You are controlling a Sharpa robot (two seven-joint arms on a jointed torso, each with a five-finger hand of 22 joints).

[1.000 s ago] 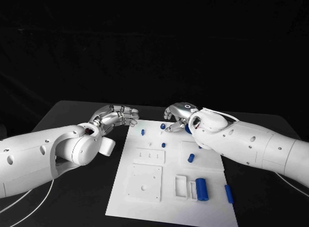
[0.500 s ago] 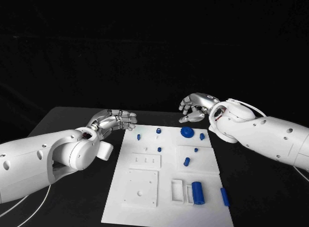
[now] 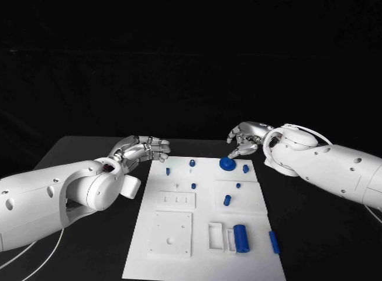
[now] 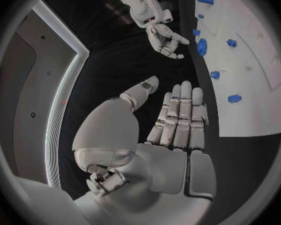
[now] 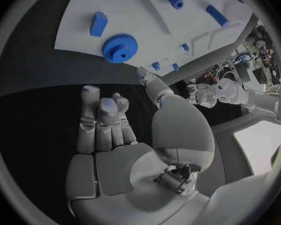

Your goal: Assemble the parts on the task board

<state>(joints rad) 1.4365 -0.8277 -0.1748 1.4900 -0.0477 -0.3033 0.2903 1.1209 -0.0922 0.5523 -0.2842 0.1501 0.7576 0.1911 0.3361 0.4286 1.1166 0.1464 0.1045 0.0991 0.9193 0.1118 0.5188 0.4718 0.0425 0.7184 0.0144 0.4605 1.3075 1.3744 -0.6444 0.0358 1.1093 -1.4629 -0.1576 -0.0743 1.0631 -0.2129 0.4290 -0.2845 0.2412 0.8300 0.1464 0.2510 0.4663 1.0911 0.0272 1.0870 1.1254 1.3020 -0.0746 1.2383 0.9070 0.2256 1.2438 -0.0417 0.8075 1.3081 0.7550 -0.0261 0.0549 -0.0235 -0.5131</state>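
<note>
Hovering just right of the blue gear (image 3: 228, 164), your right hand (image 3: 244, 139) holds nothing, fingers loosely apart; the gear lies at the task board (image 3: 178, 257) top edge, frame center. Left hand (image 3: 145, 147) idles beside the board, fingers together, empty. Looks like between steps: next pick another part and seat it.

White arms (image 3: 47, 196), silver hands (image 3: 144, 147)
</note>
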